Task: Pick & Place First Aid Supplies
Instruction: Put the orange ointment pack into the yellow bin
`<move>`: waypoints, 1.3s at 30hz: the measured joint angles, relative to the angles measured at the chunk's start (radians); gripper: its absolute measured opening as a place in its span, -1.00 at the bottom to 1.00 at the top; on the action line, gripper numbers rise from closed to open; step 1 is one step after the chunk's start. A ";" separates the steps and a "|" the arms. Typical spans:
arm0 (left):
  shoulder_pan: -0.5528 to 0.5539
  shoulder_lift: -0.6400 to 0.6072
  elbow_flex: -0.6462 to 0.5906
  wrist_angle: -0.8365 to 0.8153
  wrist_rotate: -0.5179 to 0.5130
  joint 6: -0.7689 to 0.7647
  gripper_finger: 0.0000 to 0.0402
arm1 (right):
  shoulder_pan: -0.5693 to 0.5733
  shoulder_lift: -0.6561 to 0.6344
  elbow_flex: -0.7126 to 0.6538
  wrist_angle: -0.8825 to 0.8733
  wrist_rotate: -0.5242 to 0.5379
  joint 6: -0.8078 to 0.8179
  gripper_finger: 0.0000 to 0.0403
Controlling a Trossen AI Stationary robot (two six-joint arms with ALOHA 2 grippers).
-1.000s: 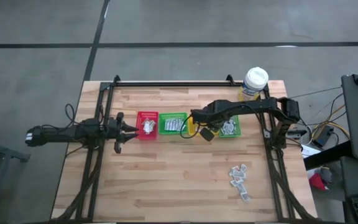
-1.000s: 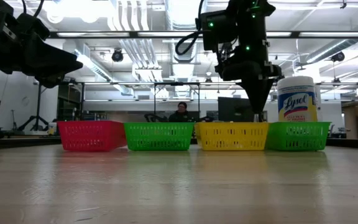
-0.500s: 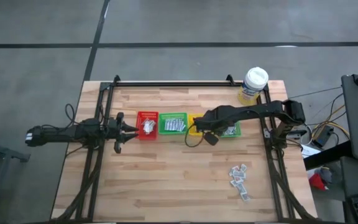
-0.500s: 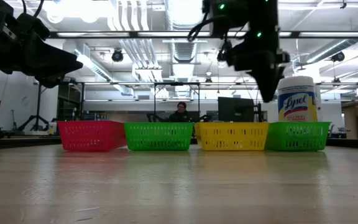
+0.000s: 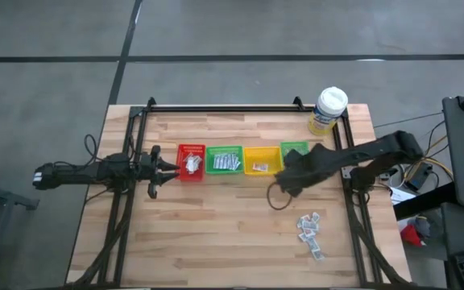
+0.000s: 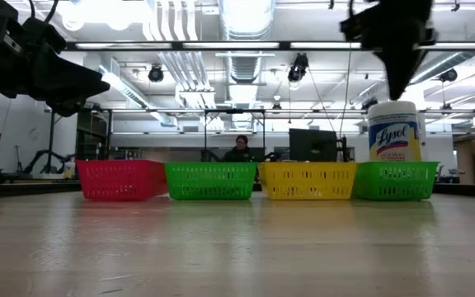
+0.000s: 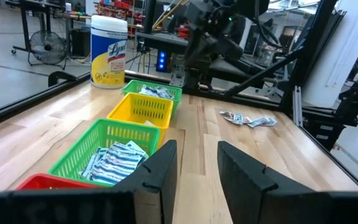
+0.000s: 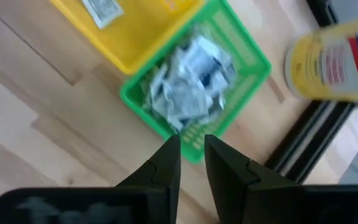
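Now the right gripper (image 8: 190,155), fingers nearly together and empty, should swing to the loose sachets (image 5: 309,228) at lower right; left gripper (image 7: 193,163) waits, fingers parted.

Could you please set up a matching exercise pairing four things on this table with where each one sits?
Things:
1. yellow wipes tub
2. loose sachets
3. red bin
4. left gripper

Places:
A. bare wood near the table's front right
B. the leftmost spot in the row of bins
C. the back right corner of the table
D. just left of the row of bins, empty-jawed

Pairs: 1-C, 2-A, 3-B, 4-D
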 joint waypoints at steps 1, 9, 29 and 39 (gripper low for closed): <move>0.000 0.000 0.000 0.000 0.000 0.000 -0.44 | 0.012 -0.020 -0.016 -0.008 -0.004 0.031 -0.66; 0.000 0.000 0.000 0.000 0.000 0.000 -0.44 | 0.092 -0.222 -0.220 -0.041 -0.133 0.288 -0.62; 0.000 0.001 0.000 -0.001 0.000 -0.001 -0.44 | 0.137 -0.398 -0.514 -0.013 -0.373 0.560 -0.61; 0.000 0.001 0.000 -0.001 0.000 -0.001 -0.44 | 0.138 -0.389 -0.514 0.005 -0.373 0.530 -0.65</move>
